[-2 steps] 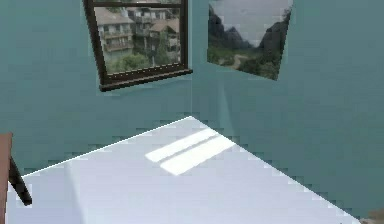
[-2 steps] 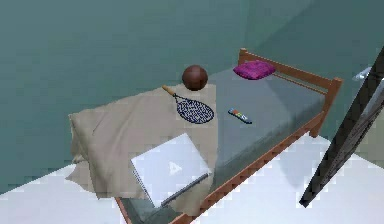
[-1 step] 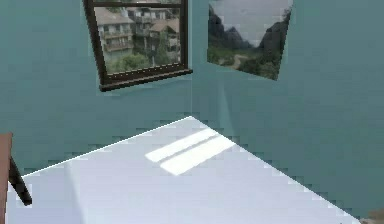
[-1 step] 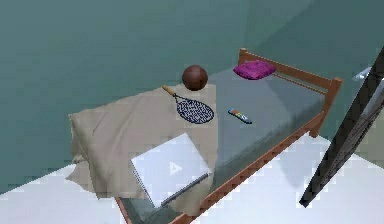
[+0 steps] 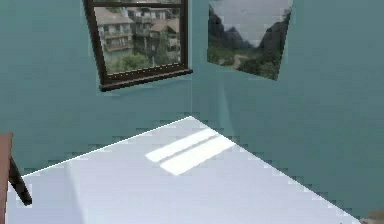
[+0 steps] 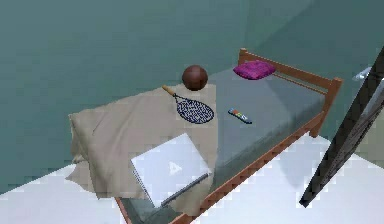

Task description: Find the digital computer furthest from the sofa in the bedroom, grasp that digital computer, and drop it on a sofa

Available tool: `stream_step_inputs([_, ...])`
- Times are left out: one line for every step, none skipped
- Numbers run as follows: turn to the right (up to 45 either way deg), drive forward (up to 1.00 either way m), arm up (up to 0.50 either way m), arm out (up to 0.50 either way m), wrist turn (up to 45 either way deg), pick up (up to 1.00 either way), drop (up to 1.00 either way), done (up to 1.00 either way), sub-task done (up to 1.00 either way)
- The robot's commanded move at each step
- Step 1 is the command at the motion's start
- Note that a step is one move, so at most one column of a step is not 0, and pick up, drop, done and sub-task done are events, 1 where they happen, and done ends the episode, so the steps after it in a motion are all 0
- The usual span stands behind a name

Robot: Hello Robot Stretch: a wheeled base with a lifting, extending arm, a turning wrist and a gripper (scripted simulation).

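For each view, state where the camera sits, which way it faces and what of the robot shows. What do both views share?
Forward view: on the robot, facing ahead and slightly down at a room corner with a window, a landscape picture and sunlit floor; no robot part identifiable.
Arm side view: on the robot's body, facing sideways at a bed carrying a laptop, racket and ball; the dark bar at the right I cannot identify.
Shared: teal walls and pale floor.

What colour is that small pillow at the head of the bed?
Bright magenta-purple pillow; the arm side view shows it best.
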Motion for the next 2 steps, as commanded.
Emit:
stream_step_inputs([0.0,0.0,0.0,0.26,0.0,0.0,0.0,0.0,0.0])
stream_step_inputs([0.0,0.0,0.0,0.0,45.0,0.0,0.0,0.0,0.0])
